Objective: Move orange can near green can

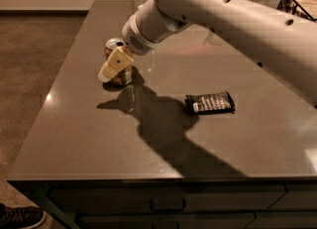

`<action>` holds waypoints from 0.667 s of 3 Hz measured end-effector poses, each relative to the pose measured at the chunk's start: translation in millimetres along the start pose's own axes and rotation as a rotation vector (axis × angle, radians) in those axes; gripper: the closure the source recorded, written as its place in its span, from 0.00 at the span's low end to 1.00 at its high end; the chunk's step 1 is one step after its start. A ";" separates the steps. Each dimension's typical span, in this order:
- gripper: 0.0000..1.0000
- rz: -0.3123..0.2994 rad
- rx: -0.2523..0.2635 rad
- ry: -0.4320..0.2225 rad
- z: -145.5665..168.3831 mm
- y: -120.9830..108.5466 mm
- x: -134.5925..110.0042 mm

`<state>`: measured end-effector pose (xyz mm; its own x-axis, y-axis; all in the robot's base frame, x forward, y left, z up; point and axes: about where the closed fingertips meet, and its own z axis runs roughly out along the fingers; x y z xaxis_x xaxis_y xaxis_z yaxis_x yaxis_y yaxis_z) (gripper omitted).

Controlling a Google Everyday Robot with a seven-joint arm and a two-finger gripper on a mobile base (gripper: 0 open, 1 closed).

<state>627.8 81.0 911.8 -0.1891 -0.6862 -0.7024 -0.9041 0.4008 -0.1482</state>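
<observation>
Claw low over tabletop, directly in front of orange can — overlapping its side; claw opening — cannot tell.

Cream end effector at the tan-patterned orange can; grey table, black wrapper.

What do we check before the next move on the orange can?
1. Gripper at the orange can: ok, it overlaps the can's front side.
2. Orange can upright on the table: ok.
3. Grasp secure: cannot tell.
4. Green can located: cannot tell, the arm hides the far part of the table where it might stand.
5. Dark packet out of the way: ok, it lies flat, apart to the right of the can.
6. Can away from the table edge: ok, bare tabletop shows on its left.
</observation>
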 end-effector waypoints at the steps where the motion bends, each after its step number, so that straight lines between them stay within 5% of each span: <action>1: 0.15 0.013 -0.004 0.004 9.4 -4.8 -1.2; 2: 0.38 0.034 -0.012 -0.014 7.0 -8.6 -5.9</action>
<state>639.3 85.8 912.4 -0.2145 -0.6636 -0.7167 -0.9017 0.4165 -0.1158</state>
